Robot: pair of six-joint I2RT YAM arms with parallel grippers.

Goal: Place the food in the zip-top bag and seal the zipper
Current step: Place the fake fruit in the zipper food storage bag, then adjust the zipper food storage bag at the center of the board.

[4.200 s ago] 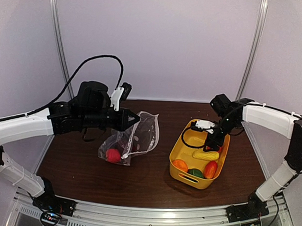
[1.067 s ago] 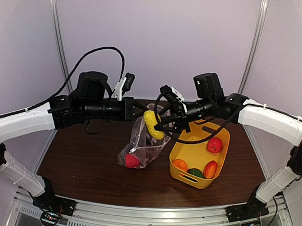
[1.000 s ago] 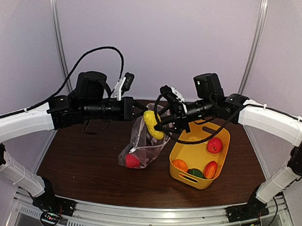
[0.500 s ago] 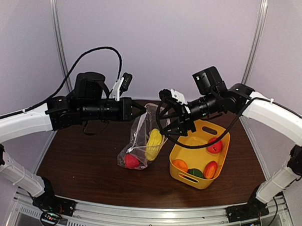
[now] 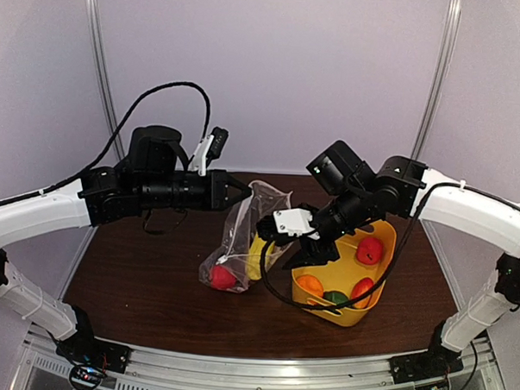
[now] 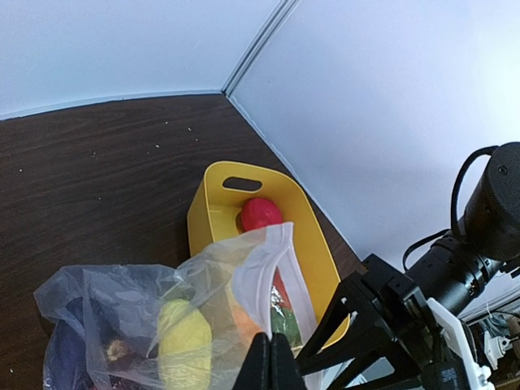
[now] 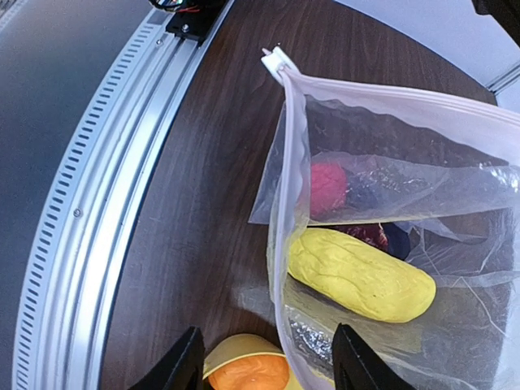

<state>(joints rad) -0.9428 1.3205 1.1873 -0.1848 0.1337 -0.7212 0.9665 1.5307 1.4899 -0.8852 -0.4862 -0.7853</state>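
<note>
My left gripper (image 5: 241, 192) is shut on the top edge of the zip-top bag (image 5: 237, 237) and holds it up with its mouth open. In the left wrist view the fingertips (image 6: 270, 359) pinch the whitish zipper (image 6: 258, 280). Inside the bag lie a yellow piece of food (image 7: 357, 272), a pink-red one (image 7: 327, 188) and a dark purple one (image 7: 392, 237). My right gripper (image 5: 285, 246) hangs open, well above the table between bag and tub, holding nothing. In its wrist view the right gripper (image 7: 268, 366) has the bag's rim running between its fingers, and the slider tab (image 7: 274, 58) shows at the far end.
The yellow tub (image 5: 344, 316) stands right of the bag with a red piece (image 5: 370, 250), an orange one (image 5: 309, 285), a green one (image 5: 336, 298) and an orange-red one (image 5: 362, 290). A metal rail (image 7: 89, 203) runs along the table's near edge.
The yellow piece left my right gripper and dropped into the bag. The right gripper then moved beside the bag, near the tub. The left gripper kept its hold.
</note>
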